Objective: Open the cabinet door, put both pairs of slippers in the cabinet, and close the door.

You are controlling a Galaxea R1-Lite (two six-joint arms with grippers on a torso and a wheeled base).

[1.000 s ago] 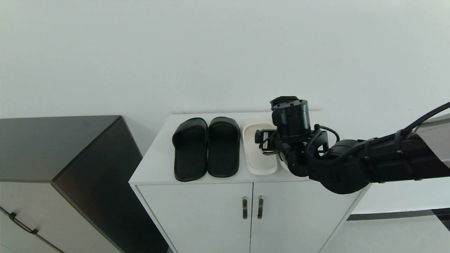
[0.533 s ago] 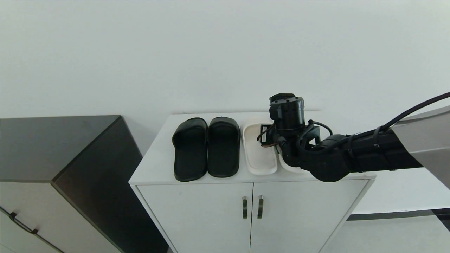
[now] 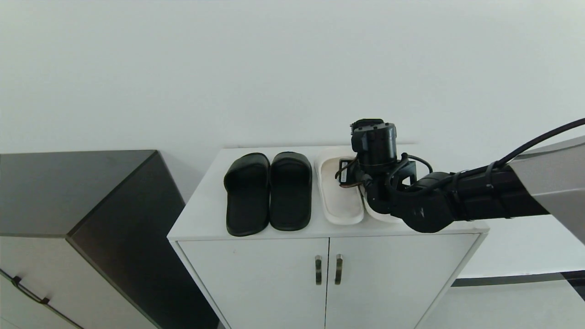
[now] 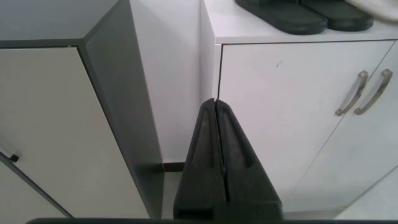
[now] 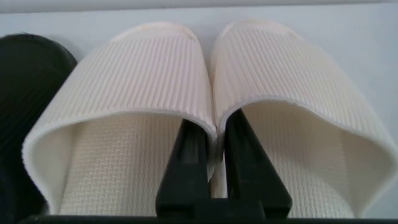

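We see a white cabinet (image 3: 201,218) with both doors (image 3: 256,283) shut, and its flat top carries two pairs of footwear in one row. The black slippers (image 3: 247,194) lie side by side, touching, on the left half, toes toward the wall (image 3: 292,68). Just beside them, to the right, lie the white slippers (image 3: 338,201), also touching each other, toes likewise toward the wall. The heels of all four sit near the front edge.
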